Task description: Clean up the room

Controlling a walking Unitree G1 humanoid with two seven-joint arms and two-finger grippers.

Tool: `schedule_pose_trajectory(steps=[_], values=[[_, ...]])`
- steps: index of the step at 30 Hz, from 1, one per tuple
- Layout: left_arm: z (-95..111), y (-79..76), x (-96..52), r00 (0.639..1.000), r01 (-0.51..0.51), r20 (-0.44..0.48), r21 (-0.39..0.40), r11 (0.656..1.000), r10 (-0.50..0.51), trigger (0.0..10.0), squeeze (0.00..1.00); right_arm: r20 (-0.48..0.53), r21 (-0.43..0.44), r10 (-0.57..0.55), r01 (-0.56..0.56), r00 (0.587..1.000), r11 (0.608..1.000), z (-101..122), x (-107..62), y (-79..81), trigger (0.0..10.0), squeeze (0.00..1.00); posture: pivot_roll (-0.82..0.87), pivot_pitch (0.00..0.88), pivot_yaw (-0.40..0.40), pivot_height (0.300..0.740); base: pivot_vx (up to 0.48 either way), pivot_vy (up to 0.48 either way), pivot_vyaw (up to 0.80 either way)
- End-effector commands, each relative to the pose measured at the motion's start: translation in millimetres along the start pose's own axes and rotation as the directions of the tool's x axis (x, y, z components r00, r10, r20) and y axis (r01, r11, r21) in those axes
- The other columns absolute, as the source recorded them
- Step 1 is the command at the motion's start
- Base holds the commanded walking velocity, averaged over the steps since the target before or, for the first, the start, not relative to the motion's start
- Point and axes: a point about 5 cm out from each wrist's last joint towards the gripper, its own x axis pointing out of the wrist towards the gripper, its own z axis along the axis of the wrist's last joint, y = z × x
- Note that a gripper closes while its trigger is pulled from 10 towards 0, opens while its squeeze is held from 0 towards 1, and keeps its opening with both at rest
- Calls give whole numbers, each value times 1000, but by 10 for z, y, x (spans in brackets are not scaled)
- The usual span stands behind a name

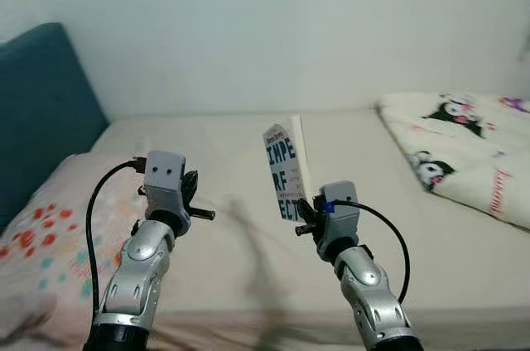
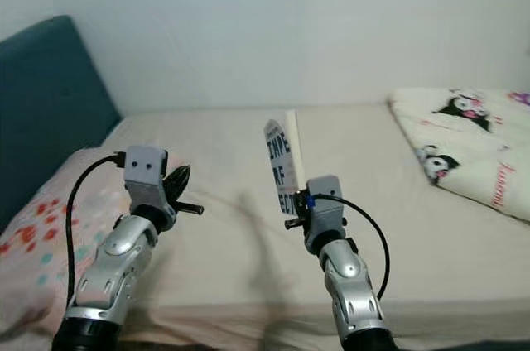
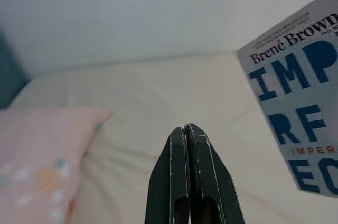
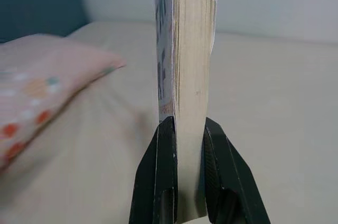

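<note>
Your right gripper [image 4: 182,150] is holding a thick paperback book [image 1: 281,170] upright above the smooth beige bed [image 1: 224,243], its jaws clamping the pale page block, while your left gripper [image 3: 188,145] is hovering beside it with jaws pressed together, near the pink dotted pillow [image 1: 50,243].

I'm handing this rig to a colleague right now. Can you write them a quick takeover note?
Right gripper: shut on the book, held upright above the bed.
Left gripper: shut, holding nothing, raised over the bed near the pink pillow.
Patterned blanket lies on the bed's right side.
Done: book picked up.
Left: put the book away; where isn't visible.
</note>
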Motion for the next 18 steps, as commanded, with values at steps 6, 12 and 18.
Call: schedule_pose_trajectory(steps=[6,12,18], values=[[-56,58,-9,999,-27,-31,1,1000,27,10000,0,37,2,37,-37,999,999,83,41,70,10000,0,22,0,18,740,0,0,800],[-54,67,2,999,-30,-30,9,1000,30,10000,0,33,20,36,-36,999,999,72,41,65,10000,0,20,0,13,740,0,0,667],[-72,65,0,999,-21,-43,11,1000,21,10000,0,25,27,32,-32,999,999,59,32,50,10000,0,19,0,15,740,0,0,0]])
